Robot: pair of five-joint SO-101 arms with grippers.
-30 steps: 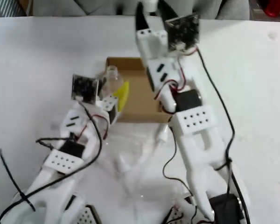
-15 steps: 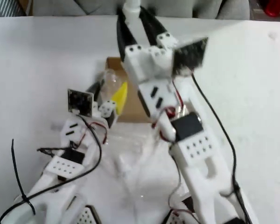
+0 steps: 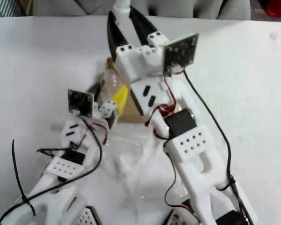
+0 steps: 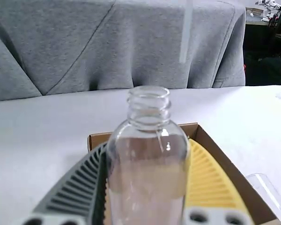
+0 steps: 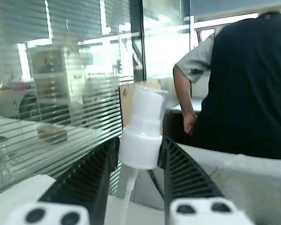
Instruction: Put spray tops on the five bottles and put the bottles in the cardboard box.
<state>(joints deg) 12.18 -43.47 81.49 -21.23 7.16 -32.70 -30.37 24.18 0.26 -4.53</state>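
Observation:
A clear bottle with an open neck stands upright between grey and yellow fingers; my left gripper is shut on it. In the high view this bottle sits at the far left corner of the cardboard box, with the left gripper around it. My right gripper is shut on a white spray top, its thin tube hanging down. From above, the right gripper is raised past the box's far edge, the spray top at its tips. The tube hangs above the bottle's neck, a little to one side.
The cardboard box lies behind the held bottle in the left wrist view. Clear plastic wrap and a loose white part lie on the white table between the arms. A second clear bottle lies beside the box. Grey upholstery lines the table's far edge.
The right arm has swung left with the spray top, from above the box's far right to above its far left. The left gripper and bottle shifted slightly nearer.

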